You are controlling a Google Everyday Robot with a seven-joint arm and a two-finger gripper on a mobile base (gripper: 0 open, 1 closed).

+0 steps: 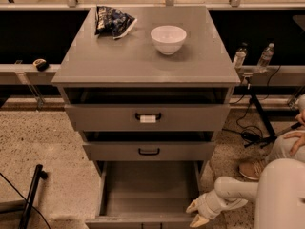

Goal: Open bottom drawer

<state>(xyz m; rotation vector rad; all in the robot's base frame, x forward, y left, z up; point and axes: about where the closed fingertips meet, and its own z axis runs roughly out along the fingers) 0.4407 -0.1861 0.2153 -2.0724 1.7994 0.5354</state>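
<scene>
The bottom drawer (pixel 147 192) stands pulled out; pincer (pixel 196 213) apparently touching its right front corner.

Bottom drawer (pixel 147 194): lowest of three, matte grey, flat front. Pulled far out of the cabinet, level, its grey floor exposed; front cut by the lower frame edge. Gripper (pixel 196 213) at its right front corner.
</scene>
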